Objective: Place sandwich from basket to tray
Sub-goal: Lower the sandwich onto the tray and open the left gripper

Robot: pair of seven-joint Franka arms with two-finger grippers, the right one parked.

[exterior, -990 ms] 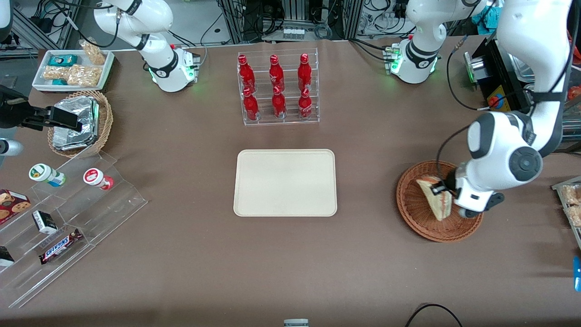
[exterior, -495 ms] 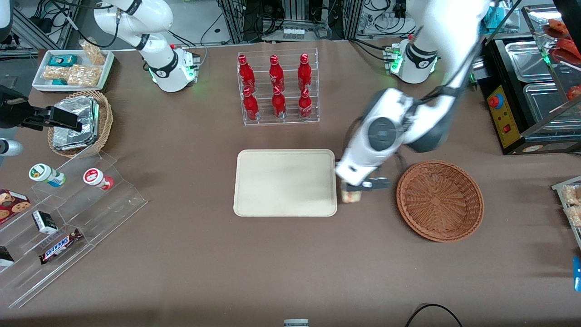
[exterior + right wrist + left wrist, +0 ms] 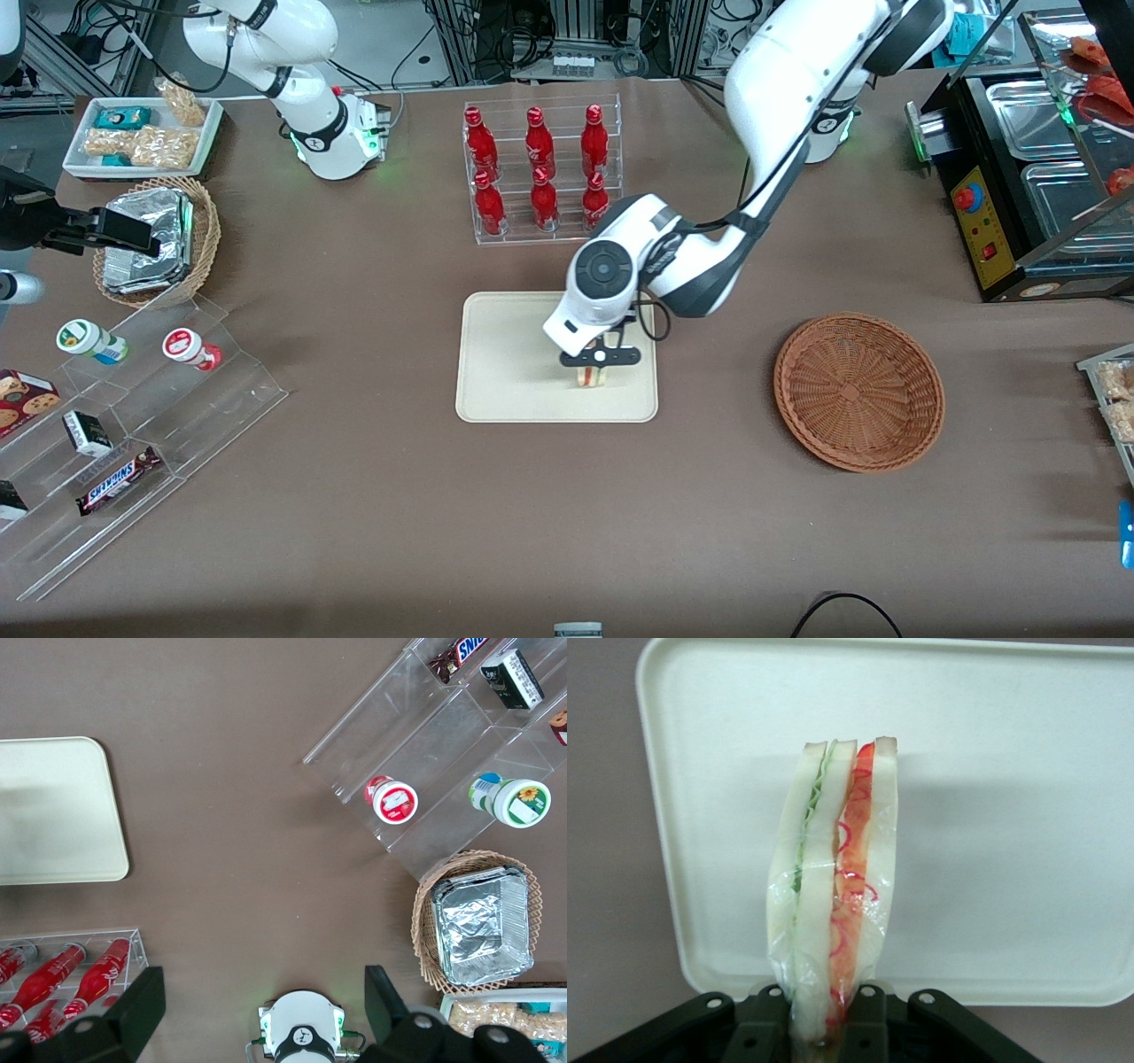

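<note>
We held the sandwich (image 3: 833,904) in our gripper (image 3: 592,370), and the jaws were pinching it at one end, so it hung with its cut edge showing. It was over the tray (image 3: 505,372), at the end of the tray nearer the working arm. We could not tell if it was touching the tray yet.

To do this step well, we think we should go down slowly until the sandwich rests on the tray, then let go softly. The bread looks soft, so a hard squeeze or a quick drop could squash it or tip it over. It was close to the rim, so it might be safer to set it down a bit more toward the middle.

Going from left to right in the front view, a white tray (image 3: 142,133) held snack bags. Near it, a small basket (image 3: 205,232) held foil packets. The cream tray held nothing but the sandwich above it. The big brown basket (image 3: 858,392), toward the working arm's end of the table, had nothing in it.
</note>
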